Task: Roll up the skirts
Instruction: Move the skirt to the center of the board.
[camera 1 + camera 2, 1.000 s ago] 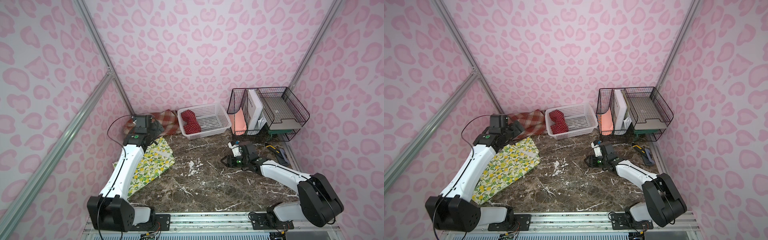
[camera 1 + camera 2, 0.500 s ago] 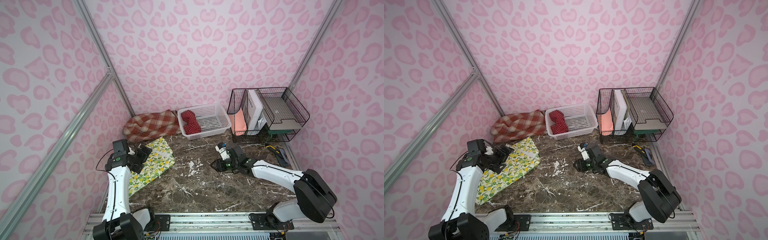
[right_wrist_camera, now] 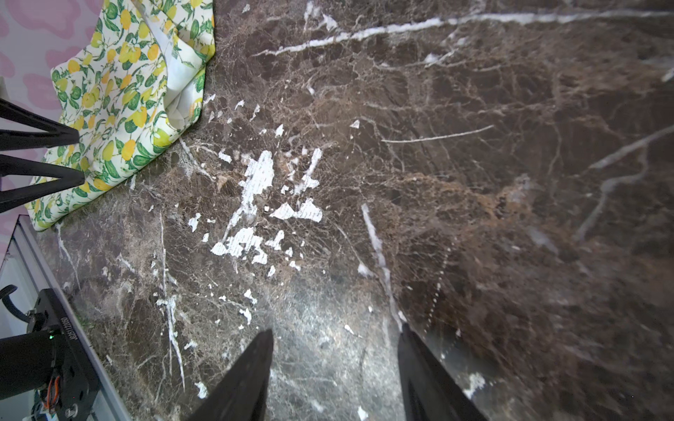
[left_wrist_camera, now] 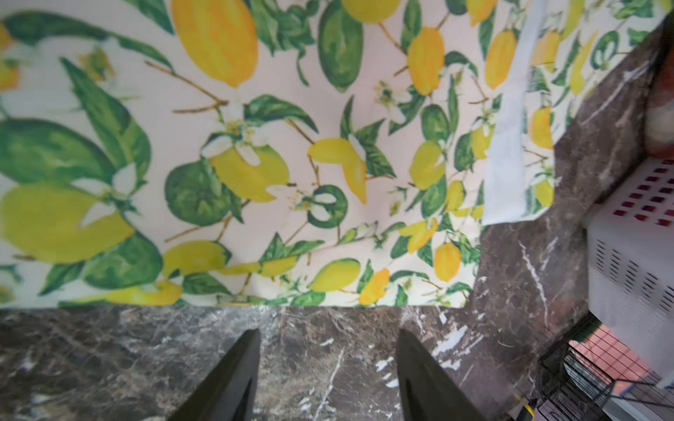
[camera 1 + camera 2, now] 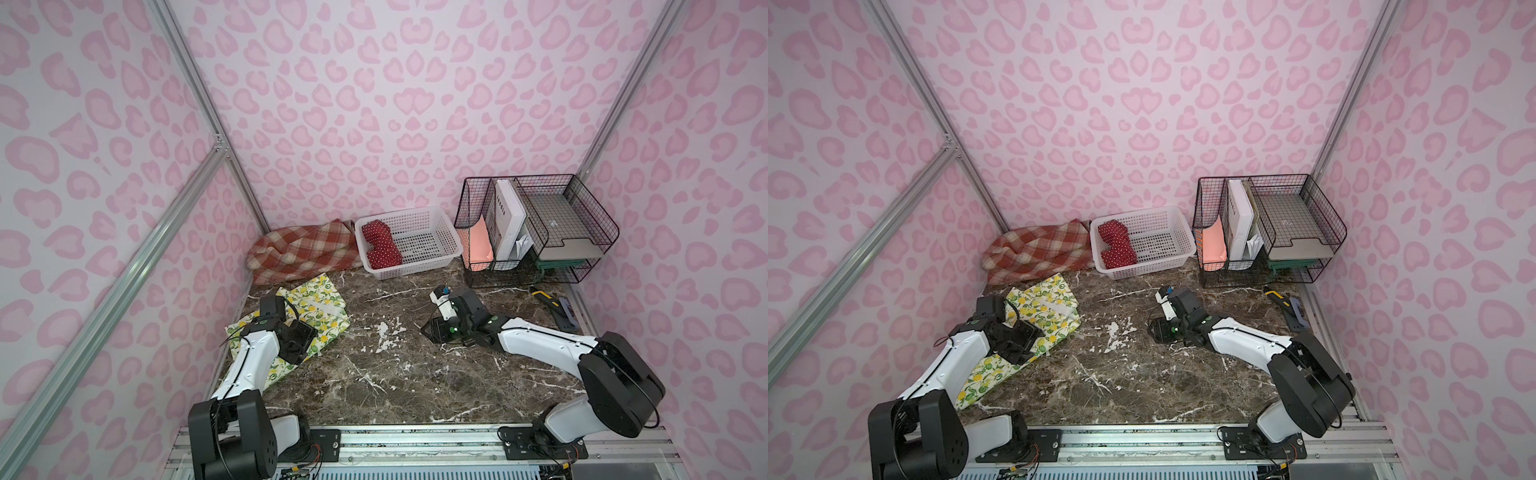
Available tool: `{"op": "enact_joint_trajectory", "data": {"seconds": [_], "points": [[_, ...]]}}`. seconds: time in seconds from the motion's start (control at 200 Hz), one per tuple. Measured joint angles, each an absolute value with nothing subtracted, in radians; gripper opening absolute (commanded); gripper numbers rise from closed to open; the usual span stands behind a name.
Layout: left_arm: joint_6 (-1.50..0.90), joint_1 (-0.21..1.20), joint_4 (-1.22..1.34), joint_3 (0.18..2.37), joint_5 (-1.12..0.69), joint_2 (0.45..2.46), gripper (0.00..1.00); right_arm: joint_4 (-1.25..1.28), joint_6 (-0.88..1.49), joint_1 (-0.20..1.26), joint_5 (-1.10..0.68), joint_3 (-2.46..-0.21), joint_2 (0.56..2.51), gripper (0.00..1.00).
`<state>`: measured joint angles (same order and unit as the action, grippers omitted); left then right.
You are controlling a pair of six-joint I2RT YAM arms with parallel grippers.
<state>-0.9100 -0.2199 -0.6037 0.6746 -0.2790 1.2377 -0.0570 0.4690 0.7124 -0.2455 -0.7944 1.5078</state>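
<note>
Hovering spread and empty, the left end effector [image 4: 327,333] faces the cream lemon-print cloth skirt [image 4: 255,145] lying just beyond its tips, probably light and limp, best pinched at that near edge.

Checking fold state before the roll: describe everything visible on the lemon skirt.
The lemon skirt is thin cream cloth printed with yellow lemons and green leaves, lying flat and unrolled on the marble table near its left edge, a strip folded back showing white underside. The left gripper stands open at its edge, not gripping it.
</note>
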Motion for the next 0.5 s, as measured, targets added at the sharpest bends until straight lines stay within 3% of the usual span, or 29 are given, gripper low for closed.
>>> {"op": "enact_joint_trajectory", "data": {"seconds": [0.06, 0.185, 0.5], "points": [[-0.910, -0.213, -0.585, 0.665, -0.269, 1.252, 0.56, -0.061, 0.467, 0.713, -0.240, -0.794, 1.507, 0.59], [-0.920, -0.196, -0.567, 0.656, -0.254, 1.282, 0.30, -0.069, 0.467, 0.713, -0.236, -0.793, 1.505, 0.59], [-0.966, -0.125, -0.567, 0.654, -0.214, 1.366, 0.46, -0.081, 0.467, 0.713, -0.213, -0.788, 1.493, 0.59]]}}
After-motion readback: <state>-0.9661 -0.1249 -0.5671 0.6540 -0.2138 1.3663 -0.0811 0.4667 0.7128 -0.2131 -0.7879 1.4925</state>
